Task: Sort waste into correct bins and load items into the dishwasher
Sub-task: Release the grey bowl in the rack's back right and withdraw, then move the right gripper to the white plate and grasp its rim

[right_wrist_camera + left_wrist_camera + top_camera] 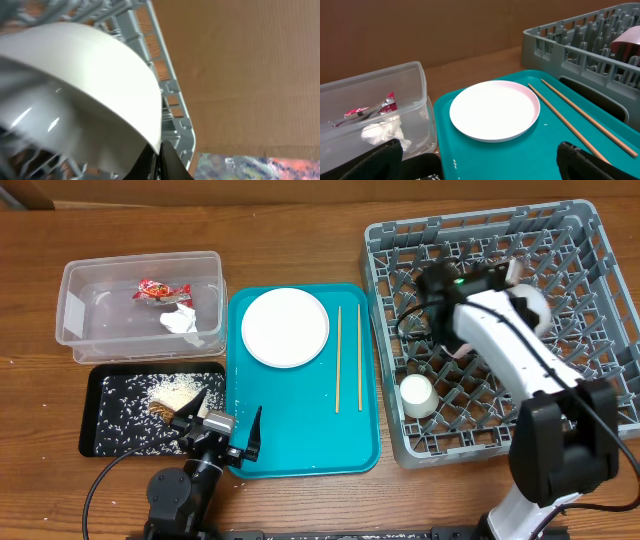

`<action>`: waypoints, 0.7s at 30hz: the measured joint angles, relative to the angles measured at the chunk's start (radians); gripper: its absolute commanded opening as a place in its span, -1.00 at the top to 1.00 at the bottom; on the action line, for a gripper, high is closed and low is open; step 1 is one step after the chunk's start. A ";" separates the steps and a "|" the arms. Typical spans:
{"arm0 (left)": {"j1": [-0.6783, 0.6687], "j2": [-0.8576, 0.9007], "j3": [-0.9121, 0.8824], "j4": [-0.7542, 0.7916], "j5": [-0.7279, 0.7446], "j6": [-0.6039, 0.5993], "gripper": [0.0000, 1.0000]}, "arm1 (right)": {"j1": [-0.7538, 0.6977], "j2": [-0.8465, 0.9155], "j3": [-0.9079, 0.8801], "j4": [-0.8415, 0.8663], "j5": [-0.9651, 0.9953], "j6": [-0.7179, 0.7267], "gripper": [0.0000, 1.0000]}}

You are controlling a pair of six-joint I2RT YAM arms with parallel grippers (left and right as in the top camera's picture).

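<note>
Desk (300, 230) carries the grey dish rack (600, 330) at the right, and inside it the right tool (157, 162) is clamped on the rim of the pinkish-white bowl (85, 85); the white cup (416, 395) lies near the rack's front. On the teal tray (300, 430) rest the white plate (285, 327) and two chopsticks (338, 360). The clear tub (90, 280) holds the red wrapper (160, 290) and the tissue (182, 320); rice (175, 388) lies in the black tray (110, 430). The left tool (225, 420) hovers, fingers apart, at the teal tray's front left corner.

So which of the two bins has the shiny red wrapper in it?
The clear tub. The red wrapper lies inside it beside the white tissue; the black tray holds scattered rice instead.
</note>
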 measured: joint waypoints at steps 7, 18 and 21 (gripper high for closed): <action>0.000 0.000 0.000 0.000 0.000 0.000 -1.00 | 0.032 0.000 -0.006 -0.076 -0.011 0.051 0.44; 0.000 0.000 0.000 0.000 0.000 0.000 -1.00 | 0.123 0.000 0.170 -0.320 -0.128 0.247 0.12; 0.000 0.000 0.000 0.000 0.000 0.000 -1.00 | 0.176 -0.001 0.253 -0.341 -0.191 0.253 0.07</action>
